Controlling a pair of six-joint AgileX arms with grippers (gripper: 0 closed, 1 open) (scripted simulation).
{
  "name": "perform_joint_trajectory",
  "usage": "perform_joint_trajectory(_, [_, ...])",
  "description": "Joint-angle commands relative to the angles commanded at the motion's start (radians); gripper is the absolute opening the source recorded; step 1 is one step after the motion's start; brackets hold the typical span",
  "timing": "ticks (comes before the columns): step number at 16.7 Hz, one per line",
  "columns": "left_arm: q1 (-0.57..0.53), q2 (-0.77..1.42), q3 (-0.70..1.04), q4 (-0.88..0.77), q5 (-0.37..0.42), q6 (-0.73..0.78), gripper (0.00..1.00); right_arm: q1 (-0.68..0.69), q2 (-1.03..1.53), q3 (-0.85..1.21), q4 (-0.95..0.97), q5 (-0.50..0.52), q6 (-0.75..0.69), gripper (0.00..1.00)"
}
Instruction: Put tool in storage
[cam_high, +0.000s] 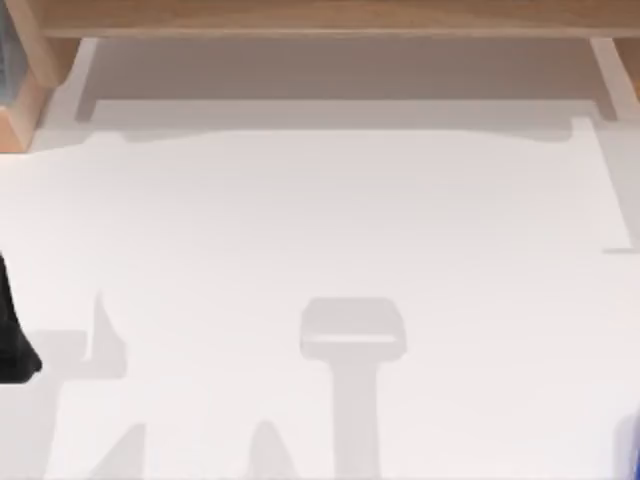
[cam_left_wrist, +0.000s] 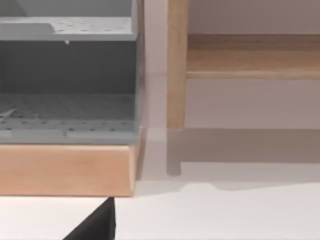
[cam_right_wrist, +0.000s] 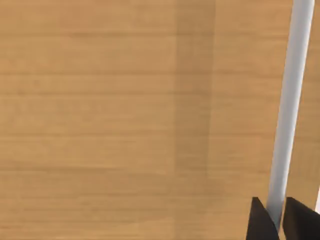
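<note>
Right gripper at long grey handle on wooden panel; handle-grasping step; jaws' state unreadable; next: pull panel open.

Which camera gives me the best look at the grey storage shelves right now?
The left wrist view: the grey storage shelves face it squarely, two perforated tiers on a wooden base. The top view catches a grey sliver at its far-left edge. The right wrist view faces a wooden panel.
</note>
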Motion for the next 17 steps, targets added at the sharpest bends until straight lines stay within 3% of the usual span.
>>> perform_joint_trajectory(8, [0.0,0.0,0.0,0.0,0.0,0.0,1.0,0.0,0.0,0.0,0.0,0.0,0.0,0.98])
perform_joint_trajectory(17, [0.0,0.0,0.0,0.0,0.0,0.0,1.0,0.002,0.0,0.001,0.0,0.0,0.0,1.0])
